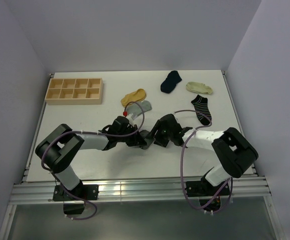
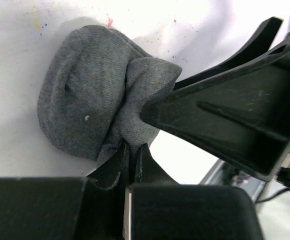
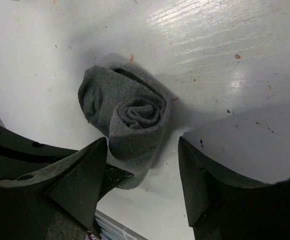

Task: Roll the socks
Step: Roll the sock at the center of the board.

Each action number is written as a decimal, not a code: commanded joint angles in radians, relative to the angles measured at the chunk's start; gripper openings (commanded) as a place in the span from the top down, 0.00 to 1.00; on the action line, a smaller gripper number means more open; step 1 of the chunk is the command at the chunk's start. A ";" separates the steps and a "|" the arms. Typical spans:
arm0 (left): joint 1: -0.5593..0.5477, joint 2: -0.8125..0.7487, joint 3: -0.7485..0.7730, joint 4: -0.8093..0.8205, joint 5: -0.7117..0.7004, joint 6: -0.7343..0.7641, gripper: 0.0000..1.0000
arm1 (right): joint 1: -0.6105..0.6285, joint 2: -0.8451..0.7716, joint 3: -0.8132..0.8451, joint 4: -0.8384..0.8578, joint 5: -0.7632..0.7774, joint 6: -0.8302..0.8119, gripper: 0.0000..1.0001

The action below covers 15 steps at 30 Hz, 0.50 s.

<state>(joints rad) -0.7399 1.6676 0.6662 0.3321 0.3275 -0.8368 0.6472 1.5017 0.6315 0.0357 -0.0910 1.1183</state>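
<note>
Dark grey sock (image 3: 127, 112), rolled at the counter's (image 1: 85, 165) near middle, has our left end effector (image 2: 132, 155) clamped on its loose edge and our right end effector (image 3: 142, 145) open against it; we see the divided tray (image 1: 75, 102) far left.

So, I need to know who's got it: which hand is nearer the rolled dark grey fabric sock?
Left. The left hand is shut on the loose end of the rolled dark grey fabric sock; the right hand stands open, fingers either side of that end, not gripping.
</note>
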 commanded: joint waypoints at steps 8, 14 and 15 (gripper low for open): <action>0.045 0.096 0.015 0.001 0.133 -0.071 1.00 | -0.029 0.061 -0.046 0.125 0.017 0.026 0.47; 0.051 0.095 -0.002 -0.002 0.119 -0.076 1.00 | -0.034 0.068 -0.013 0.066 0.039 -0.006 0.85; 0.051 0.087 -0.005 -0.007 0.111 -0.071 0.99 | -0.034 0.068 -0.004 0.034 0.043 -0.011 0.90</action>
<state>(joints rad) -0.6888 1.7386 0.6792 0.3920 0.4580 -0.9222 0.6243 1.5532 0.6079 0.1326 -0.0982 1.1343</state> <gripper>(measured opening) 0.041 0.156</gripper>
